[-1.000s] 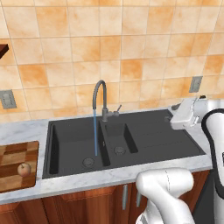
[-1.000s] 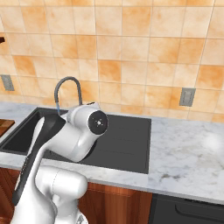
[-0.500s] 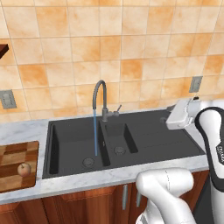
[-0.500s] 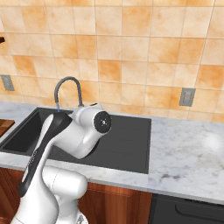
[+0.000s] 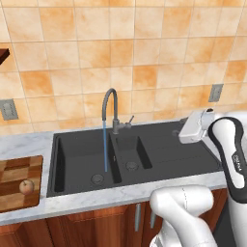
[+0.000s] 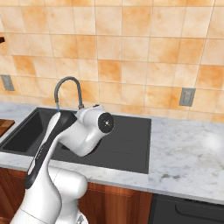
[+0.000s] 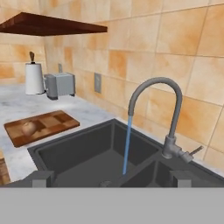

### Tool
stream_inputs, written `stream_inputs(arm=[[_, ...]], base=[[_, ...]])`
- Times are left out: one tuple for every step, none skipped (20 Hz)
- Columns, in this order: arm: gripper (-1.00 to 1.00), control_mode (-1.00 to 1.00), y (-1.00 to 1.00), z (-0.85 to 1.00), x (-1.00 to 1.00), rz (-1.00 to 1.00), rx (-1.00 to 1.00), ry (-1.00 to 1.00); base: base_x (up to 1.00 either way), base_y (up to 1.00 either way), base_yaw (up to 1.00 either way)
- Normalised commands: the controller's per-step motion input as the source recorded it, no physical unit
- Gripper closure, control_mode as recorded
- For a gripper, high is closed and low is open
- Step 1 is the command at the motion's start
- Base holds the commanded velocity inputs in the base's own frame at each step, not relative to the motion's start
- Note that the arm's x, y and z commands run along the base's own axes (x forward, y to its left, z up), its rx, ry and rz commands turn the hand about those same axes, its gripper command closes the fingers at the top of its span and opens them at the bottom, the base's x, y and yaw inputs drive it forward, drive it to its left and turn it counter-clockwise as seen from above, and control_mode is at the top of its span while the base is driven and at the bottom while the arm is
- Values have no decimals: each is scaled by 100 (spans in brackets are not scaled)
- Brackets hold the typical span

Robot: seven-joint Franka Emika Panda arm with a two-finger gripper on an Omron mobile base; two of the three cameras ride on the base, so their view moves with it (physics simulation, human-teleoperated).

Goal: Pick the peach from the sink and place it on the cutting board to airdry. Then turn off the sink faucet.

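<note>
Peach on board, tap running, hand drawing toward the faucet.

Over the last second the arm has swung its hand in from the drainboard side toward the faucet (image 5: 112,112); water runs into the sink (image 5: 77,166). Peach (image 5: 26,186) sits near the front right corner of the cutting board (image 5: 14,171), so placing looks done; the lever remains. Fingers (image 7: 40,178) stand well apart, holding nothing. Light lettering on the forearm, too small to read.

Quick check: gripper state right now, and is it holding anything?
Gripper: open and empty, its fingertips set wide apart, facing the slim dark grey gooseneck faucet. The small round orange-pink peach lies on the checkered wooden cutting board.
</note>
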Motion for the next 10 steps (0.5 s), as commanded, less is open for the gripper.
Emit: stream_inputs(arm=[[-100, -100, 10, -18, 23, 0, 3, 0], [-100, -100, 10, -19, 22, 0, 3, 0], [-100, -100, 12, -17, 21, 0, 2, 0], [-100, -100, 13, -16, 22, 0, 3, 0], [-100, -100, 16, -15, 25, 0, 2, 0], [-100, -100, 12, -12, 28, 0, 2, 0], [-100, -100, 6, -8, 33, 0, 3, 0], [-100, -100, 1, -5, 36, 0, 3, 0], [-100, -100, 5, -8, 33, 0, 3, 0], [-100, -100, 2, -9, 37, 0, 3, 0]], base=[[0, 0, 0], [0, 0, 0], [0, 0, 0], [0, 0, 0], [0, 0, 0], [0, 0, 0], [0, 0, 0], [0, 0, 0], [0, 0, 0], [0, 0, 0]])
